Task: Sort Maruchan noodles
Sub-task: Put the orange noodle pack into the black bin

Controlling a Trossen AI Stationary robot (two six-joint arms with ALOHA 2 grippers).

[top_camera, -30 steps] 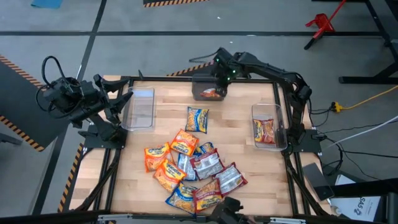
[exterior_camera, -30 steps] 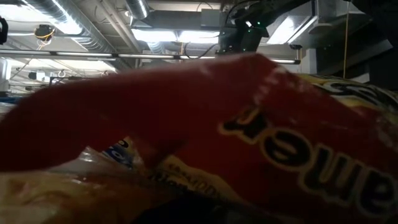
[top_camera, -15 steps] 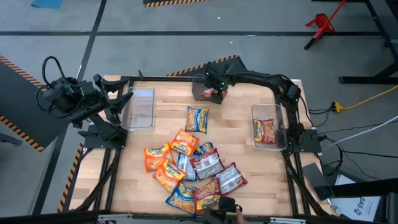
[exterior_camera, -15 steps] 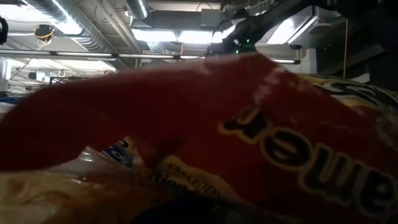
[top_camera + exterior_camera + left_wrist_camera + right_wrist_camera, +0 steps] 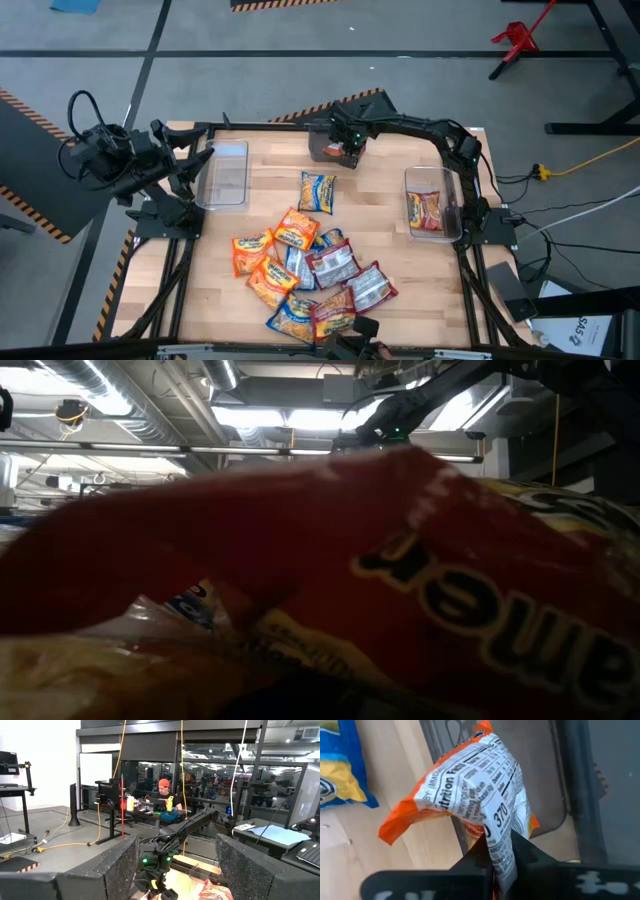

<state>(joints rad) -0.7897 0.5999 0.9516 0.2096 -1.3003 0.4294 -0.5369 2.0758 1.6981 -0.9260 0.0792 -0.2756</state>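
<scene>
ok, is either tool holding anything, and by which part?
Right tool is shut on an orange packet, pinching one edge, over the far bin. Left tool is open and empty.
</scene>
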